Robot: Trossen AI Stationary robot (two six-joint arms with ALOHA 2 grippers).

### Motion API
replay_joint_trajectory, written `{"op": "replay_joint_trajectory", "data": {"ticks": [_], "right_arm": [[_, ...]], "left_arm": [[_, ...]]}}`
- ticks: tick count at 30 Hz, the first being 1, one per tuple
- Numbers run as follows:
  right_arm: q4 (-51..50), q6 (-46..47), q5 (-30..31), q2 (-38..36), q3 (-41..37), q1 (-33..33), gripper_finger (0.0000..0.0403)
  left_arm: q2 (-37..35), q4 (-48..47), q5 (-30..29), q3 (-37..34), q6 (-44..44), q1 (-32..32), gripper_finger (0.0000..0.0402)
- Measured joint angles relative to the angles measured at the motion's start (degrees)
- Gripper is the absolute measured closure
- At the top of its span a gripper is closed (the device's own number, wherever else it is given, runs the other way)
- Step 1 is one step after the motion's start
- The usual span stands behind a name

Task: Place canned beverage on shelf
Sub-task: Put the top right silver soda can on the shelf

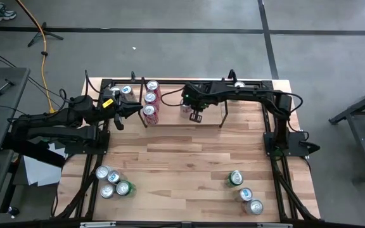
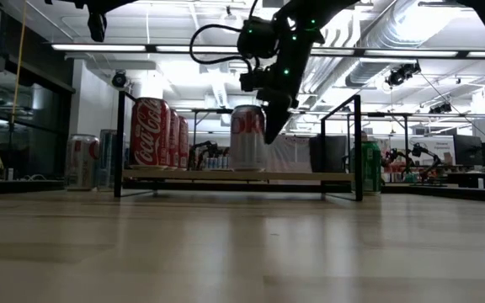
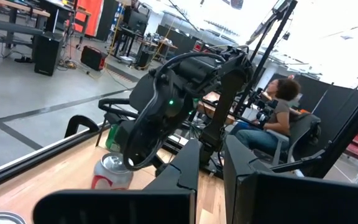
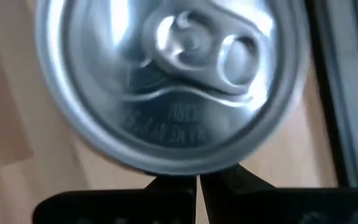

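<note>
Near the upper middle of the high view, your silver can (image 1: 186, 107) is standing upright on the shelf (image 1: 170, 122), its long axis vertical, beside a row of red cans (image 1: 151, 101). Your right gripper (image 1: 196, 116) is hanging just beside and above it, fingers pinched together and holding nothing; its wrist camera is looking straight down on the can's lid (image 4: 169, 81). Your left gripper (image 1: 120, 113), also closed and empty, is waiting at the shelf's left end, farther off.

Low view, left of centre: red can (image 2: 150, 132) on the shelf (image 2: 234, 176) reads "Coca-Cola". Silver can (image 2: 247, 137) at centre shows partial lettering "OK". Nothing else legible.
</note>
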Motion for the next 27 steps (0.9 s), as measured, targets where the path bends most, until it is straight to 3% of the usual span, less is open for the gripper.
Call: {"op": "replay_joint_trajectory", "data": {"ticks": [5,12,27], "right_arm": [[4.9,-0.2,2.0,0.0,0.0,0.0,0.0403],[10.9,3.4,-1.9,0.0,0.0,0.3,0.0403],[19.8,5.1,-3.8,0.1,0.0,2.5,0.0403]], "left_arm": [[0.0,0.0,0.0,0.0,-0.1,0.0,0.0401],[0.0,0.0,0.0,0.0,-0.1,0.0,0.0401],[0.0,0.0,0.0,0.0,-0.2,0.0,0.0401]]}}
